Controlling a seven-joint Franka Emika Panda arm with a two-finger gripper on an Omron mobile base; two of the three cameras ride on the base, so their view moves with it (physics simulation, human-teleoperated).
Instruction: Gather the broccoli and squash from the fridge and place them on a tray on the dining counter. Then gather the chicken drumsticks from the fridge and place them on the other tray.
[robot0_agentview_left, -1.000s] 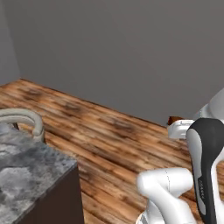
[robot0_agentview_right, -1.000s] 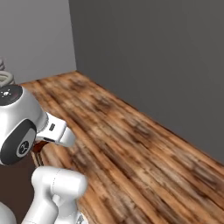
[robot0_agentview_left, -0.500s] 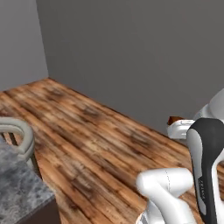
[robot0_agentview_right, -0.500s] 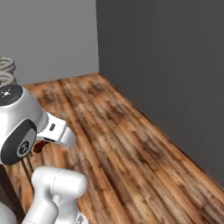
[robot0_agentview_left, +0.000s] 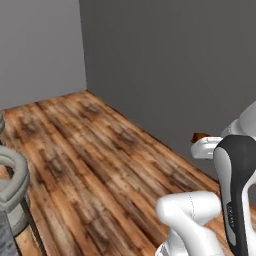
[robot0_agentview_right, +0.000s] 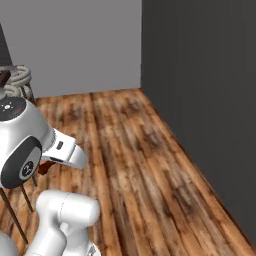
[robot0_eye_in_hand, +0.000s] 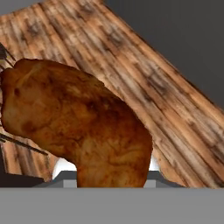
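Between the fingers, and rising well above them toward the camera, sits the orange-brown, lumpy roasted chicken drumstick (robot0_eye_in_hand: 76, 127). The gripper (robot0_eye_in_hand: 109, 175) seems clamped on its narrower lower end, though the tips are mostly hidden behind the meat. Carrying it well means keeping the wrist steady while the base drives, so the piece cannot slip. Its skin is mottled, glossy, darker at the left bulge.

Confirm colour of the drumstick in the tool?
Orange-brown with darker mottled patches, on the chicken drumstick that the tool holds. Clearest in the hand view.
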